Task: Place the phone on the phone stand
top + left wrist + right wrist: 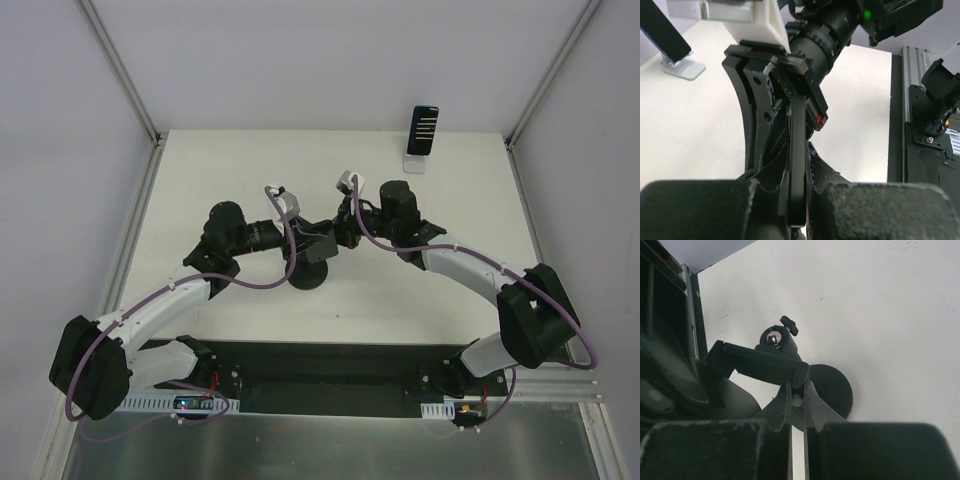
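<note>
A black phone (425, 128) leans upright on a white phone stand (416, 163) at the table's back right; both also show in the left wrist view, phone (662, 30) and stand (686, 70). At mid table stands a black holder with a round base (310, 274) and a ball joint (773, 337). A thin black slab (760, 362) sits at its top; I cannot tell if it is a phone. My left gripper (799, 150) is shut on one end of this slab (798, 170). My right gripper (797, 387) is shut on its other end. The two grippers, left (300, 240) and right (336, 236), meet above the base.
White walls with metal frame posts (125, 75) enclose the table on three sides. A black mounting plate (330, 375) and rail run along the near edge by the arm bases. The holder's round base also shows in the right wrist view (835, 387).
</note>
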### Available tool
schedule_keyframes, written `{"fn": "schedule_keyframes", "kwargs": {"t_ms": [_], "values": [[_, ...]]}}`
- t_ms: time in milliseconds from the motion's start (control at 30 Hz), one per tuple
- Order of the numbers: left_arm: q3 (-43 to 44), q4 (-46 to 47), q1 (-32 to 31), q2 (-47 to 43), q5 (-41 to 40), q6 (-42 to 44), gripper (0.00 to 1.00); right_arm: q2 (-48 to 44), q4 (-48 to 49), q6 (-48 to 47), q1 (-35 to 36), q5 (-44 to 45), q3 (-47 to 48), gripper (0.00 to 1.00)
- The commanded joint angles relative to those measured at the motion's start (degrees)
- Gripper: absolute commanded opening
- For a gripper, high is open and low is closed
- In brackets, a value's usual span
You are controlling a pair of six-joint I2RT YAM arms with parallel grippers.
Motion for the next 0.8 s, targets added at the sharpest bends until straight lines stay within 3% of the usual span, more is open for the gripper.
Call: {"fn": "schedule_keyframes", "kwargs": {"t_ms": [0,67,167,467,767], "values": [[0.96,0.68,1.29,-1.73,-0.45,2.56,0.0,-2.91,5.82,1.76,-1.76,-3.54,0.27,0.0],[3.85,0.68,1.29,2.13,7.0,1.07,0.0,-2.11,6.35,2.47,-1.75,-5.91,0.89,0.0],[6.75,1.03,1.12,6.01,11.16,-0.59,0.0,-1.06,6.61,2.73,-1.75,-7.77,1.33,0.01],[12.57,-9.42,1.47,9.8,10.82,3.26,0.0,-1.67,3.28,-0.52,-1.76,-8.47,1.68,0.0],[16.26,-9.25,4.01,14.63,20.31,-0.52,0.0,-2.02,3.62,-0.96,-2.02,-13.74,1.42,0.0]]}}
